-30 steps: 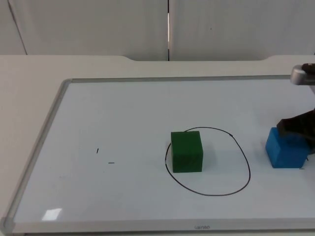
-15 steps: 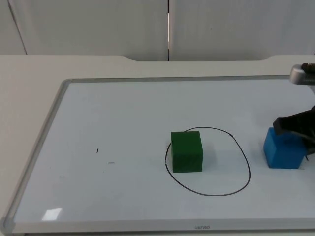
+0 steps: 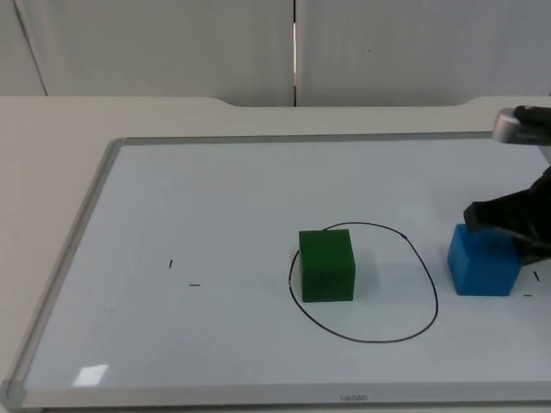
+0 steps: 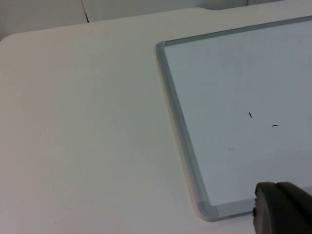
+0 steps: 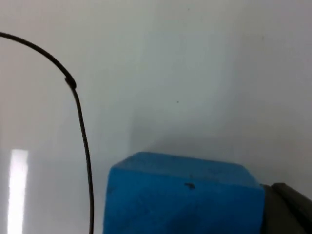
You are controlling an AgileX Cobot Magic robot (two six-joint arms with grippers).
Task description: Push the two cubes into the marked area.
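Observation:
A green cube (image 3: 327, 265) stands inside the black hand-drawn oval (image 3: 428, 280), against the oval's left edge. A blue cube (image 3: 482, 261) sits on the whiteboard just right of the oval, outside the line. My right gripper (image 3: 506, 224) is black and presses against the blue cube's far right side. In the right wrist view the blue cube (image 5: 183, 195) is close up, with the oval line (image 5: 80, 122) curving beside it. My left gripper (image 4: 282, 214) waits above the whiteboard's near left corner.
The cubes rest on a whiteboard with a grey metal frame (image 3: 95, 185), lying on the cream table. Two small pen marks (image 3: 182, 274) are on the board's left half. The grey partition wall (image 3: 172, 43) closes the far side.
The right gripper has slid left and taken the blue cube with it, closer to the oval's right edge. The green cube has not moved.

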